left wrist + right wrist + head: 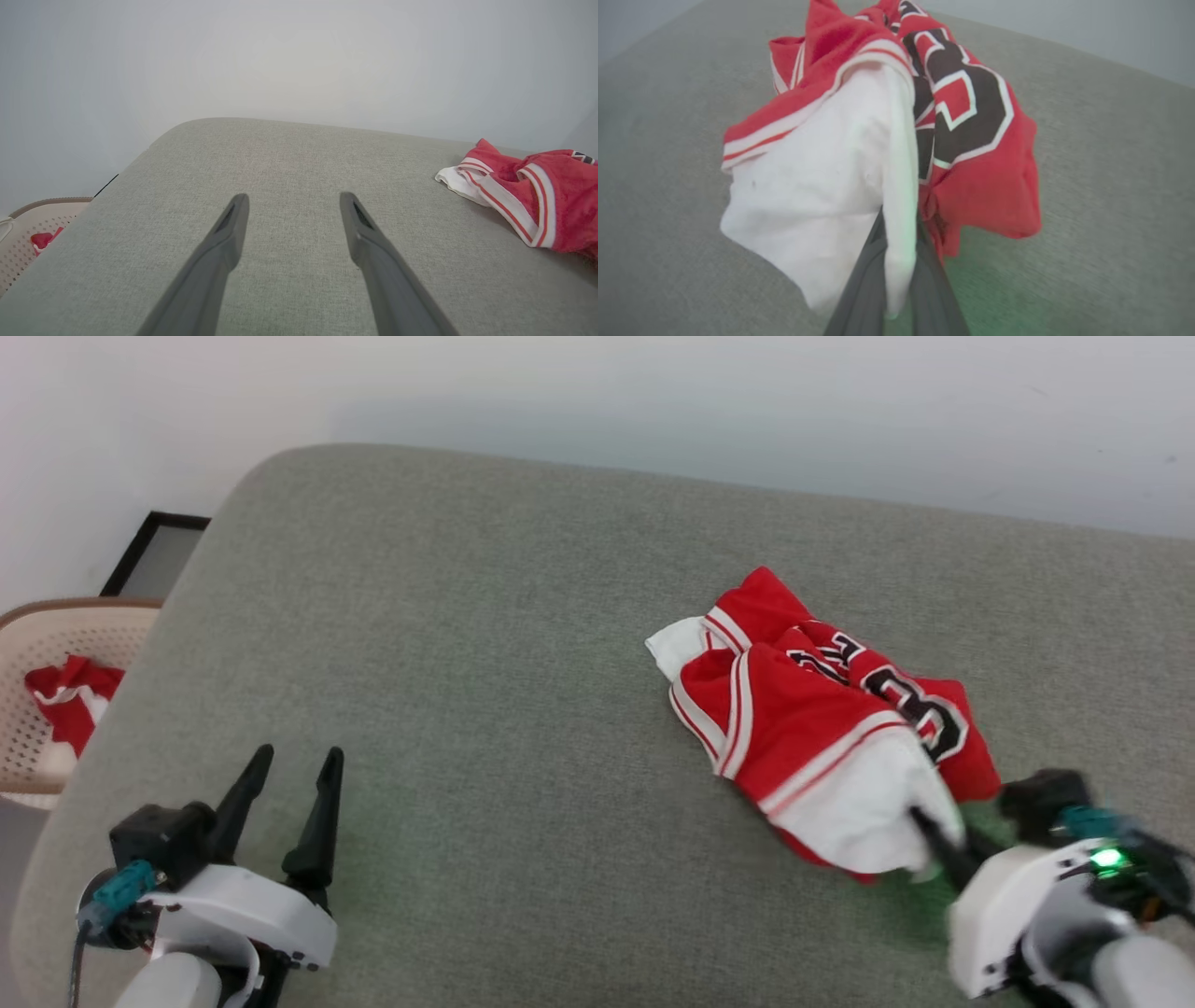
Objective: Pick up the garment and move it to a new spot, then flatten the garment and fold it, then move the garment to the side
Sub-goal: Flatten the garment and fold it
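Right wrist view puts the right gripper (900, 242) at the near edge of the garment (878, 140), its two dark fingers drawn narrow on a fold of the white sleeve. That looks like a pinch on a loose edge, a sensible hold for lifting soft cloth off to a new spot. The garment lies crumpled in a heap on the right half of the grey padded surface (448, 616), red body bunched behind the white sleeve and striped trim doubled over, so flattening and folding are not yet begun. The left gripper (299, 754) is well apart over the near left of the surface, fingers spread wide with nothing between them, probably kept clear until a second corner is needed. Of the print, a large black, white-edged "3" reads plainly. The figure beside it and the letters above are too creased to read, and no maker's label shows. A basket (75, 607) beyond the left edge holds another red cloth (70, 695).
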### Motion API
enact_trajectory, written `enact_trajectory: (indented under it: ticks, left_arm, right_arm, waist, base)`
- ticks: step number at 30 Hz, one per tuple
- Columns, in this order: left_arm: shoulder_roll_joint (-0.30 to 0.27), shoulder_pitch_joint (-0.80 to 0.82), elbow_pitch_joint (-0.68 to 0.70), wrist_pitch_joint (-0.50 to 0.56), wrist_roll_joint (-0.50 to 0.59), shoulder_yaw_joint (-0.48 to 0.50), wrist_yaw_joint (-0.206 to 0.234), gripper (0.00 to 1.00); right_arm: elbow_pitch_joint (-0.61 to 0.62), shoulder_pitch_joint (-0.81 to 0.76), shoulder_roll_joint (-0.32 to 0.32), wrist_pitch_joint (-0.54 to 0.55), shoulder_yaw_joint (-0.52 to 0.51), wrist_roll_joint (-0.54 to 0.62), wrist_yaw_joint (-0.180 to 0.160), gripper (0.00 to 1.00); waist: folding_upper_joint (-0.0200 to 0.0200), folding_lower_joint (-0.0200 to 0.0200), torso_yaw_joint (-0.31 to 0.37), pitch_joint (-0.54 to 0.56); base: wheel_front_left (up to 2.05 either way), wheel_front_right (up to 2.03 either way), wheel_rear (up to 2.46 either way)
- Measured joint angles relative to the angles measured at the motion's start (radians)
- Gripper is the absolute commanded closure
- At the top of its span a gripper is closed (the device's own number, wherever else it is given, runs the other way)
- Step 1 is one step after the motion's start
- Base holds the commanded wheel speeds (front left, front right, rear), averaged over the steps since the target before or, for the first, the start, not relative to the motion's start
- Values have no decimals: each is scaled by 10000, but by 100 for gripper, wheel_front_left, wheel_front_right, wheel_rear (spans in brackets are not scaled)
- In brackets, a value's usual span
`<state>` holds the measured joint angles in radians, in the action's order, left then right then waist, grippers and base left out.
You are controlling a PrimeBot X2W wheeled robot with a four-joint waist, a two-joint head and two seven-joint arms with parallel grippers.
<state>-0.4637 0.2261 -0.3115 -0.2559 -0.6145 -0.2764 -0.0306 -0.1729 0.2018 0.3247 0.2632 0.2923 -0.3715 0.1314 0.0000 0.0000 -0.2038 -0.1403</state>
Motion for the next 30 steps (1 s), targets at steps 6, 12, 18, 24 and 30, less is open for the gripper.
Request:
enact_trajectory:
  ticks: [6, 12, 18, 24, 30]
  left_arm:
    - [-29, -1, 21, -8, 0, -4, 2, 0]
    - [-33, 21, 17, -10, 2, -61, 0, 0]
    - [-17, 142, -44, -12, 13, -151, -10, 0]
    - [-54, 202, -136, 23, 35, -267, -58, 0]
    - [-232, 209, 2, 359, -94, -347, -263, 0]
  right_arm:
    - [564, -131, 669, 541, -1198, 19, 0, 100]
    - [211, -272, 982, 1030, -2182, 44, 0, 100]
    - [-1095, -146, 968, 1118, -2525, -35, 0, 100]
    - [-2111, 329, 844, 980, -2224, -387, 0, 0]
    - [-2000, 499, 872, 629, -1967, -665, 0, 0]
  waist:
    - [0, 0, 207, 27]
    - [-1, 0, 333, 4]
    - [0, 0, 384, -23]
    - [0, 0, 450, 63]
    - [0, 0, 689, 240]
  base:
    - [0, 0, 0]
    - [0, 0, 0]
    - [0, 0, 0]
    - [0, 0, 0]
    - [0, 0, 0]
